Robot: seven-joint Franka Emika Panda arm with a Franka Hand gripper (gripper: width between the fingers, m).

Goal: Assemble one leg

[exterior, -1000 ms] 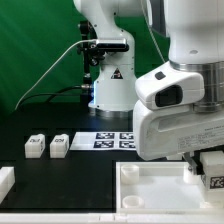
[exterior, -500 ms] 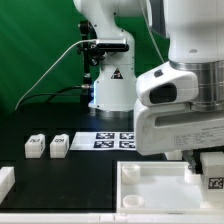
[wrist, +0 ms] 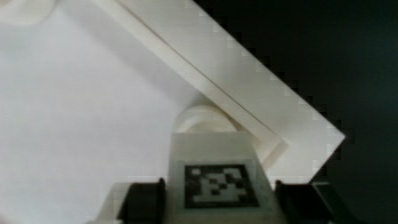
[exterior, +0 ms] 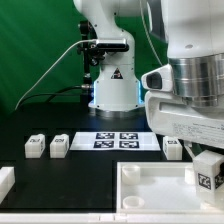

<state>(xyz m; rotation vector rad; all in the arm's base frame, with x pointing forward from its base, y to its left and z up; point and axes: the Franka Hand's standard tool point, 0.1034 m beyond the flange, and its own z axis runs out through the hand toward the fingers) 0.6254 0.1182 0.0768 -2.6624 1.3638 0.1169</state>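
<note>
We list the leg [exterior: 207, 178] first: tag facing out, clamped between the jaws, which we see closed on its two sides, with dark fingers [wrist: 150, 200] flanking it in the wrist view. Beneath the jaws lies the tray [exterior: 150, 186], its rim [wrist: 249, 95] cornering just past the leg; we cannot tell if they touch. On the black desk [exterior: 60, 178] behind the jaws are a spare leg [exterior: 172, 148] near, the marker board [exterior: 118, 140] farther, and a third leg [exterior: 59, 146] and fourth leg [exterior: 35, 147] side by side.
</note>
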